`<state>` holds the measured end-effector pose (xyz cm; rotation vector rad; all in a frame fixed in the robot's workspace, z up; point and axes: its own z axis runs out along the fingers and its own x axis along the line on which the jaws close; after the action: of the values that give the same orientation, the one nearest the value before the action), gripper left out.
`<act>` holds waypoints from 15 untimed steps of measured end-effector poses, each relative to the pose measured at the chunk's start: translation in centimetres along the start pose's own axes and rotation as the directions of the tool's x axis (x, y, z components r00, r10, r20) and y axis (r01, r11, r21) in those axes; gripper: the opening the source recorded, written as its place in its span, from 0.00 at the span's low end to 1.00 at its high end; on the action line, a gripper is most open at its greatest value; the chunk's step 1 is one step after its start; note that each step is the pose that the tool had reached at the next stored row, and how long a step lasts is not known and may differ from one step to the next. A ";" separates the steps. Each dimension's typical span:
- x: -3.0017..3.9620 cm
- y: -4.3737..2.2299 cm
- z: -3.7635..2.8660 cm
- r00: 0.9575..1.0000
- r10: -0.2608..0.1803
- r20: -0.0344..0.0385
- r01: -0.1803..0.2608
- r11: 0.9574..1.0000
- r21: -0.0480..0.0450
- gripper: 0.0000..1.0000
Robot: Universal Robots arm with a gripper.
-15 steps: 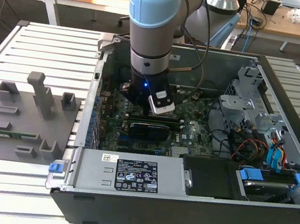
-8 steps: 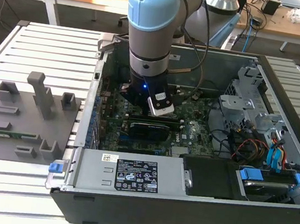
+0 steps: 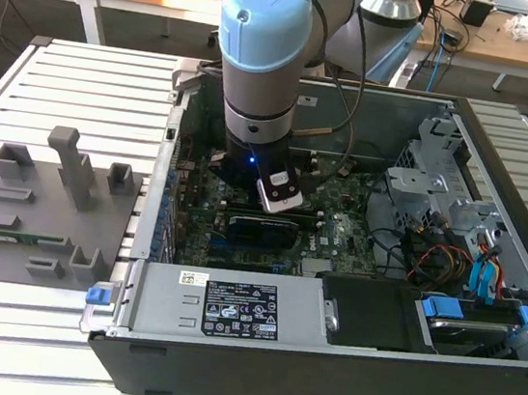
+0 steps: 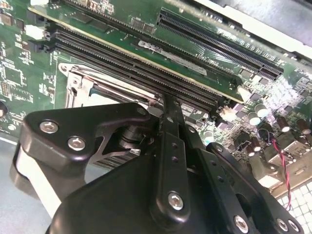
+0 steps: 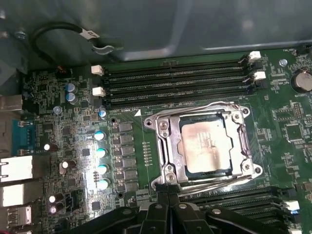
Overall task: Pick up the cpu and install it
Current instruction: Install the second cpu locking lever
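Observation:
The cpu (image 5: 207,146), a flat square chip with a smeared silver-grey top, lies inside the silver socket frame (image 5: 163,146) on the green motherboard (image 5: 131,161). The metal frame surrounds it on all sides. My gripper (image 5: 168,191) hovers just off one edge of that frame, its two black fingers pressed together with nothing between them. In the second wrist view the gripper (image 4: 170,105) points down beside the socket frame (image 4: 80,85) and the memory slots. In the exterior view the arm (image 3: 261,71) reaches straight down into the open computer case (image 3: 339,363).
Rows of black memory slots (image 5: 175,83) run along two opposite sides of the socket. A long black expansion card (image 3: 265,227) lies near the arm. The case walls, a labelled power supply (image 3: 230,305) and drive bays (image 3: 464,302) box in the board. A grey fixture plate (image 3: 39,207) sits outside, at the exterior view's left.

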<state>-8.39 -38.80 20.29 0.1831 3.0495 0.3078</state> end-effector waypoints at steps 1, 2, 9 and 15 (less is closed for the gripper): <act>0.06 -0.08 0.08 1.000 -0.003 -0.002 0.003 1.000 -0.011 0.11; 0.10 -0.12 0.11 1.000 -0.004 -0.003 0.004 1.000 -0.018 0.11; 0.40 -0.60 0.69 1.000 -0.020 -0.012 0.019 0.998 -0.068 0.11; 0.26 -0.20 -1.21 1.000 -0.021 -0.011 0.020 0.998 -0.058 0.11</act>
<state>-8.77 -39.19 21.42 0.1466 3.0475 0.3963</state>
